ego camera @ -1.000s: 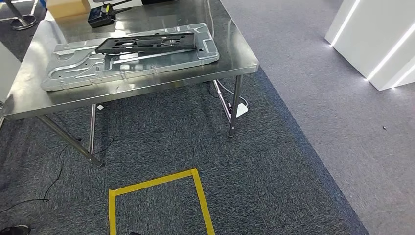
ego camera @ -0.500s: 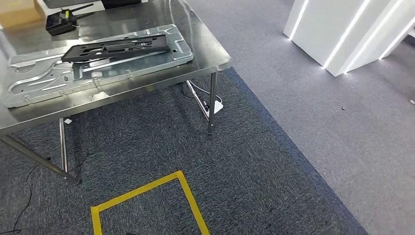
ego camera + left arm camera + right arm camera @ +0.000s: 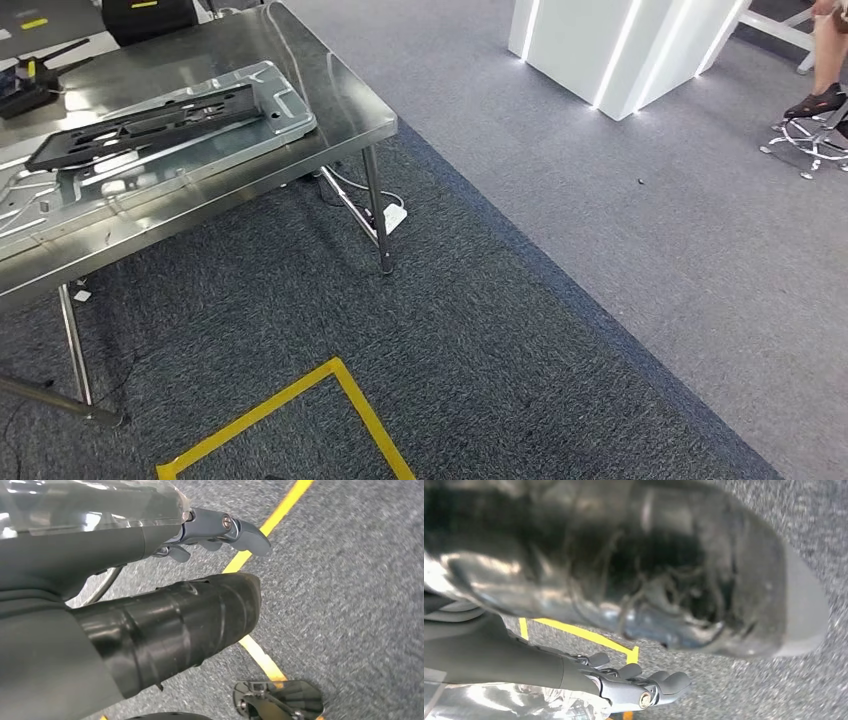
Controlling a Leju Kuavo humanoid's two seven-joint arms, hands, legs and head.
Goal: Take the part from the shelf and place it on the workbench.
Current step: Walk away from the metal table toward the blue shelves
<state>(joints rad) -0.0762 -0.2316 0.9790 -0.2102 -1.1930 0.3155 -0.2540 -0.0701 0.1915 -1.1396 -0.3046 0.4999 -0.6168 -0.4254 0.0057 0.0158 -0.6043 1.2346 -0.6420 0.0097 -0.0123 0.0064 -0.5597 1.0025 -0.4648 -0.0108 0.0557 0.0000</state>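
Both arms hang over carpet: left hand [image 3: 220, 530] and right hand [image 3: 634, 685] loosely extended, holding nothing. Black part [image 3: 140, 125] lies on silver panel [image 3: 60, 205], workbench [image 3: 340, 100] far left.

workbench [image 3: 340, 95] shiny silver | part [image 3: 140, 122] matte black | tray [image 3: 285, 120] silver | floor tape [image 3: 300, 390] yellow | carpet [image 3: 480, 340] speckled dark blue-grey

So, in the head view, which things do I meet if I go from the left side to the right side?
Black part lying on the metal panel → yellow tape outline on the carpet → white power strip by the workbench leg → white lit column → a person's foot beside a stool base.
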